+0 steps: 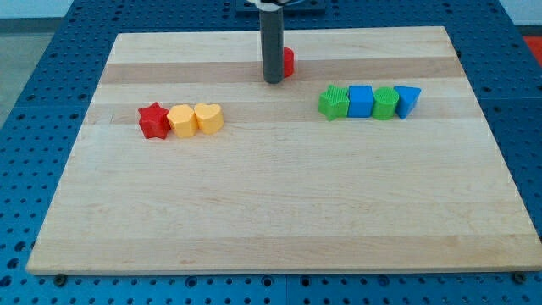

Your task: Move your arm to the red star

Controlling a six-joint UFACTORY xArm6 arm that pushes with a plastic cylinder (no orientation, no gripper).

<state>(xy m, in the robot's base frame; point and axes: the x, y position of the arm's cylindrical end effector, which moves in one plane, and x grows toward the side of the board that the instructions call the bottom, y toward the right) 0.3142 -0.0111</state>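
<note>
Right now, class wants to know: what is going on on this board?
A dark rod has my tip resting near the view's top, right beside a partly hidden red block. The red star, my goal, sits apart toward the view's left, touching a yellow block with a yellow heart beyond it. Green and blue blocks line up on the right.

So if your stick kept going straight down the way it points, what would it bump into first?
My tip points straight down and already rests on the wooden board, so it would meet the board first. A red block sits just behind it; the red star is off to the view's left.
</note>
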